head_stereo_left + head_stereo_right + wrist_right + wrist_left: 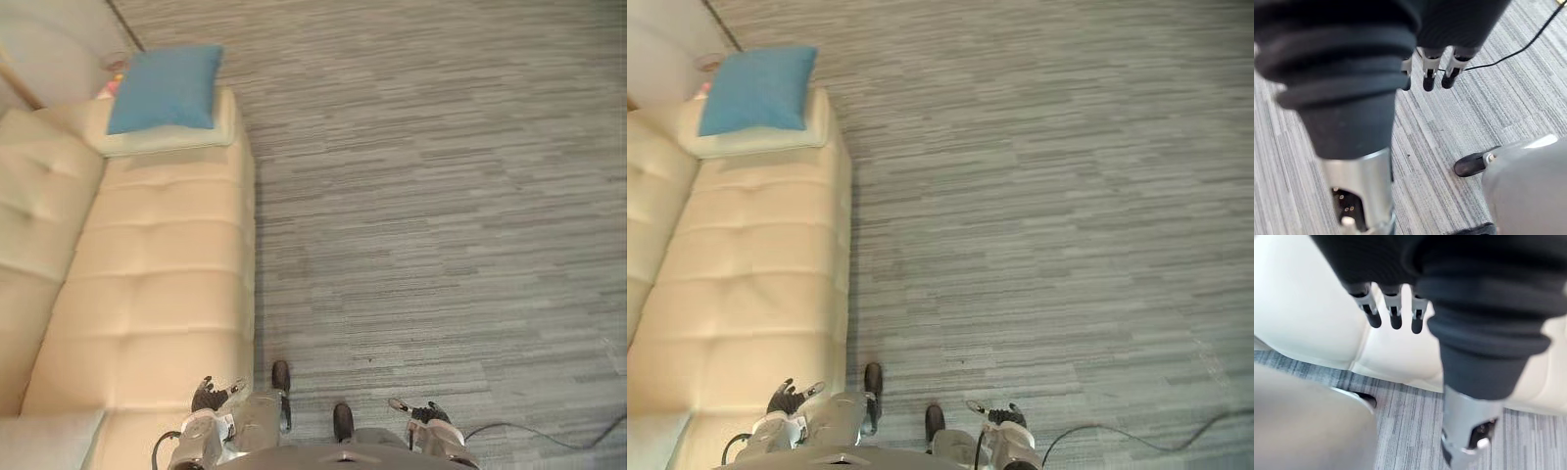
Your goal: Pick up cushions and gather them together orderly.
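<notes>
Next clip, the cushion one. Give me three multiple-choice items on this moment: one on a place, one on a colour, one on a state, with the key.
1. Where does the blue cushion lie?
A. On a table
B. On top of a cream cushion at the far end of the sofa
C. On a chair

2. What colour is the sofa?
A. Cream
B. Red
C. Black

3. How are the left hand and the right hand?
A. Each shut on a cushion
B. Left open, right shut on a cushion
C. Both open, holding nothing

Key: 1 B, the blue cushion is stacked on the cream one at the sofa's far end. 2 A, the tufted seat is cream throughout. 3 C, both wrist views show straight fingers with nothing between them.
</notes>
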